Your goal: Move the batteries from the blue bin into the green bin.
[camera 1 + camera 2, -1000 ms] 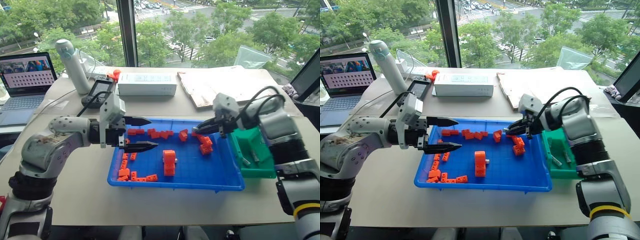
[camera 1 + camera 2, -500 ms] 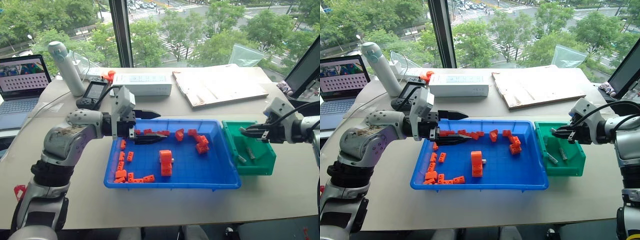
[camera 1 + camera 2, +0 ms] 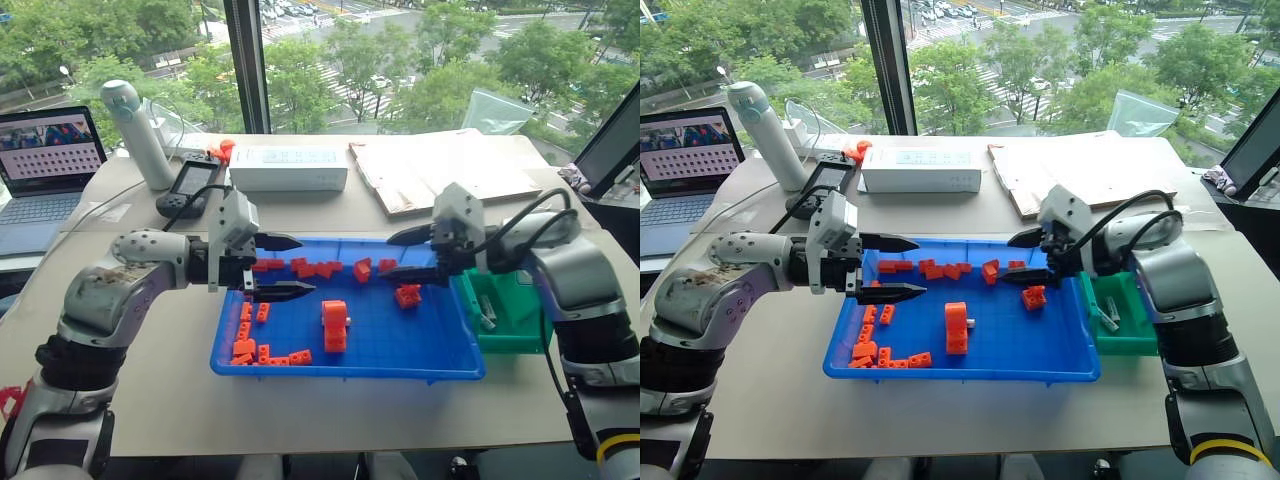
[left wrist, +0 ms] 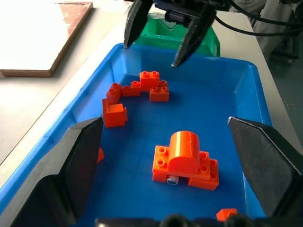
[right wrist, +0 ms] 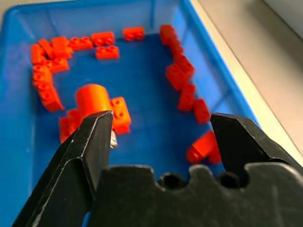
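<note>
The blue bin (image 3: 440,355) lies in the middle of the table, strewn with orange bricks. A small silver end, perhaps one of the batteries (image 4: 173,179), pokes out beside the tall orange brick stack (image 3: 337,325). The green bin (image 3: 520,335) stands against the blue bin's right side, with two grey batteries (image 3: 487,315) lying in it. My right gripper (image 3: 388,255) hovers open and empty over the blue bin's right part. My left gripper (image 3: 300,267) is open and empty over the bin's left part.
Loose orange bricks (image 3: 255,345) cluster along the blue bin's left and far sides. Behind the bin are a white box (image 3: 290,168), a handheld device (image 3: 190,185), a white bottle (image 3: 140,130) and a cardboard sheet (image 3: 440,170). A laptop (image 3: 45,165) sits far left.
My right gripper swung out over the green bin, then came back over the blue bin's right part and opened wide. The left gripper stayed roughly where it was.
</note>
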Tool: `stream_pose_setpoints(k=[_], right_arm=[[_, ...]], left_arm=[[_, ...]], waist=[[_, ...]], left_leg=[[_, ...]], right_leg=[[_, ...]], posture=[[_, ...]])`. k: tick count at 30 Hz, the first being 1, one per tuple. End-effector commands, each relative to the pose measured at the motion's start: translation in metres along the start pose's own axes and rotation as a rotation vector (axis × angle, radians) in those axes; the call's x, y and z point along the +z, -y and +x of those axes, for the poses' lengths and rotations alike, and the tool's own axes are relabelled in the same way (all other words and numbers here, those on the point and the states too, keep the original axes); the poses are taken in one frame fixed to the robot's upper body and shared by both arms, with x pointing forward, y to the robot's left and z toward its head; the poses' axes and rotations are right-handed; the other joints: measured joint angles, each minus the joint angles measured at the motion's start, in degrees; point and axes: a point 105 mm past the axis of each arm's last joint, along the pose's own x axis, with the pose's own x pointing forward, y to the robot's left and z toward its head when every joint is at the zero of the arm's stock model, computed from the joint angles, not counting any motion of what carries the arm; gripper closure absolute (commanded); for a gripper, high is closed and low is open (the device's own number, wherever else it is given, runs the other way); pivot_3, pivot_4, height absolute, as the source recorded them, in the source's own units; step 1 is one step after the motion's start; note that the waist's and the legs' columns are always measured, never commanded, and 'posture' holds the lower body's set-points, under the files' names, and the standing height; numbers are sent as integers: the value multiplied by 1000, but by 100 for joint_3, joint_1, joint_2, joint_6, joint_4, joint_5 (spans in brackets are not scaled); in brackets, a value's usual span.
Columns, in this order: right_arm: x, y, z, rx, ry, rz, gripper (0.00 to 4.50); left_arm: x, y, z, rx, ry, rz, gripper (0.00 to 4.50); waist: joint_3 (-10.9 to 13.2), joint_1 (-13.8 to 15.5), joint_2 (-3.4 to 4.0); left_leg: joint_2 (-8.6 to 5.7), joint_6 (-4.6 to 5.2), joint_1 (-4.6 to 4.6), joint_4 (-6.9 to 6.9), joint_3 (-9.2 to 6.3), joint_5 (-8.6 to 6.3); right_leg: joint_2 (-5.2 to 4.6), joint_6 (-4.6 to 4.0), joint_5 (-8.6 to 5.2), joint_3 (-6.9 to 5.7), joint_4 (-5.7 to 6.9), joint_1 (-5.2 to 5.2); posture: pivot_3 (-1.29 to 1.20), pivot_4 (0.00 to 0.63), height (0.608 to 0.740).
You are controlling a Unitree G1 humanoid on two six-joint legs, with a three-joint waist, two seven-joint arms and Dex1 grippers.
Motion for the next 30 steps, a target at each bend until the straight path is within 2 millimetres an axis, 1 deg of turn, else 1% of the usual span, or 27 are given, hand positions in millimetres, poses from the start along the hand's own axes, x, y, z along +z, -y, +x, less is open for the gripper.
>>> stream_pose_setpoints(k=[1,7,12,15,16,18,19,20,25,27,28,29,30], right_arm=[[-3,-14,15,68,-7,-16,697],[-14,-26,29,130,-27,-18,697],[-25,-24,41,126,-40,-2,697],[-28,-22,43,121,-48,3,1436],[-29,-22,43,121,-47,4,1843],[-29,-21,44,121,-46,4,2396],[-29,-21,44,122,-46,1,2819],[-28,-21,44,120,-45,-2,3071],[-17,-14,34,98,-6,0,3068],[-9,-1,21,51,31,24,3068],[-8,6,15,24,34,27,3068],[-7,10,11,8,33,27,3068],[-12,17,8,-27,11,19,3068]], left_arm=[[10,5,-9,30,16,38,0],[7,9,-12,62,-2,33,0],[5,13,-11,62,-7,27,0],[4,13,-12,64,-11,25,0],[4,13,-12,64,-12,24,0],[4,13,-12,62,-13,24,0],[4,12,-11,61,-13,23,0],[4,12,-11,60,-12,23,0],[4,12,-10,55,-9,22,0],[5,11,-10,52,-8,23,0],[5,11,-10,52,-8,24,0],[5,10,-10,51,-8,24,0],[5,10,-9,50,-8,25,0]], waist=[[0,50,0],[0,46,0],[0,39,0],[0,54,0],[0,55,0],[0,50,0],[0,48,0],[0,45,0],[0,47,0],[0,47,0],[0,48,-1],[0,49,-1],[0,53,-1]], left_leg=[[-1,0,1,4,0,0],[0,0,1,4,0,0],[2,0,2,3,0,1],[1,-1,2,5,0,1],[1,-1,1,5,0,1],[1,-1,2,4,0,1],[1,-1,2,4,0,1],[2,-1,3,3,0,1],[2,-1,2,4,0,1],[2,-1,2,4,0,1],[2,-1,2,4,0,1],[2,-1,2,4,0,1],[2,-1,2,5,0,1]], right_leg=[[0,1,1,1,-1,1],[2,-1,4,3,3,-1],[6,-1,3,4,4,-2],[6,-1,3,3,5,-2],[5,-1,3,3,5,-1],[5,-1,3,3,4,-1],[6,-1,3,3,5,-2],[6,-1,3,3,5,-2],[7,-1,3,3,5,-2],[6,-1,3,3,5,-1],[6,-1,3,4,5,-2],[6,-1,4,3,5,-2],[6,-1,4,3,5,-1]], posture=[[0,150,735],[0,150,735],[0,150,735],[0,150,735],[0,150,735],[0,150,735],[0,150,735],[0,150,735],[0,150,735],[0,150,735],[0,150,735],[0,150,735],[0,150,735]])
